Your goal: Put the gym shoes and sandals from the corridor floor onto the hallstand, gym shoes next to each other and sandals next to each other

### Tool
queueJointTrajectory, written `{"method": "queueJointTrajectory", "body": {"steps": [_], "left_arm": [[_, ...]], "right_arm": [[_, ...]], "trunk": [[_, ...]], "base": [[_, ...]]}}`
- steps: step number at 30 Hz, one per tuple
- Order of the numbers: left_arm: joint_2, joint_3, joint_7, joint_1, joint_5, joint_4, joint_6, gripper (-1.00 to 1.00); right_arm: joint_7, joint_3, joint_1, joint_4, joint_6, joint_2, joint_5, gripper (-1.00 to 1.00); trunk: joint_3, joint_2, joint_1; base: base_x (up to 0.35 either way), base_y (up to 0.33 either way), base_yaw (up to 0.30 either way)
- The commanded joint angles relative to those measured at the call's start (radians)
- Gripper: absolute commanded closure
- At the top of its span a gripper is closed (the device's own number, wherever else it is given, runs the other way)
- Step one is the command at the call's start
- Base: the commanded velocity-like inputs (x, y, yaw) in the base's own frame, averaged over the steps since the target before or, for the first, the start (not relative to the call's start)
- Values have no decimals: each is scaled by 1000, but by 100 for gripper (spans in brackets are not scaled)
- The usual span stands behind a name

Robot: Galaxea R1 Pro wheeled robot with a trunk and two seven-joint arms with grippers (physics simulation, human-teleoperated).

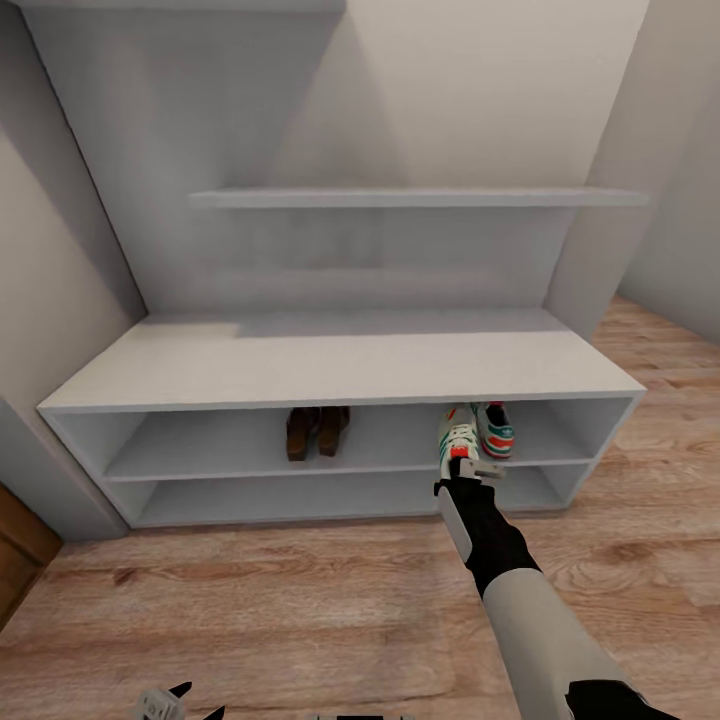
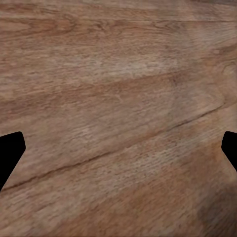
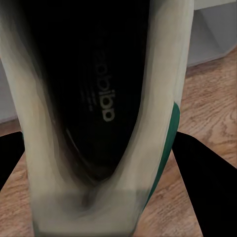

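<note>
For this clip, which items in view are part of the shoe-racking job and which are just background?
Part of the job:
- held gym shoe, gripped by the right gripper at the upper tier
- second gym shoe, already on that tier
- two sandals, side by side on the same tier
- hallstand
- corridor floor

Just background:
- brown wooden panel at the left edge
- left gripper, idle over the floor

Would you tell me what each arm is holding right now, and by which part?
The right gripper holds a gym shoe by its heel end; the left gripper holds nothing.

Gym shoe (image 3: 98, 98) — between gripper (image 3: 106, 197) fingers
</note>
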Motion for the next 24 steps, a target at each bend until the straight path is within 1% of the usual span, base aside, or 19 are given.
{"method": "queueJointTrajectory", "body": {"steps": [1,9,17,24], "left_arm": [[-1,8,-5,-1,-10,0,-5,-100],[-2,8,-5,-1,-10,0,-5,-100],[-1,9,-5,-1,-10,0,-5,-100],[0,8,-5,-1,-10,0,-5,-100]], "right_arm": [[-6,-1,0,-1,1,1,-9,100],[-6,0,0,-1,2,1,-9,100],[-6,0,0,-1,2,1,-10,100],[-6,0,0,-1,1,1,-9,100]], "trunk": [[-1,0,0],[-1,0,0],[-1,0,0],[-6,0,0]], "base": [[49,-3,0],[179,-76,0],[21,-9,4],[1,-1,86]]}}
